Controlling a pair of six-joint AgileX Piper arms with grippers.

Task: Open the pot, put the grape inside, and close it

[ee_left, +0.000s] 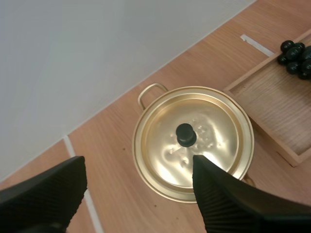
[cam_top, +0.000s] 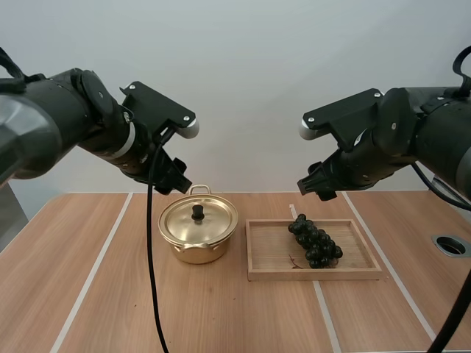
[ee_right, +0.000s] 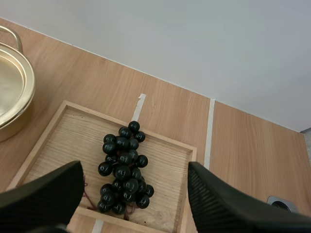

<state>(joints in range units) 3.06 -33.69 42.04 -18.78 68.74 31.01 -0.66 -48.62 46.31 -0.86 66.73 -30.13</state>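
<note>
Golden metal pot sitting lidded, dark grape bunch lying in wooden tray
Left tool and right tool are hovering above, both released.

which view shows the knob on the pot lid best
The left wrist view: it looks at a slant down on the lid, with the black knob clear at its centre. The high view shows the knob smaller, atop the closed pot. The right wrist view catches the pot's edge beside the tray.

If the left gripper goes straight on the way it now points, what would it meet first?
Probably the lid, close to its black knob; the left gripper hangs open above the pot.
</note>
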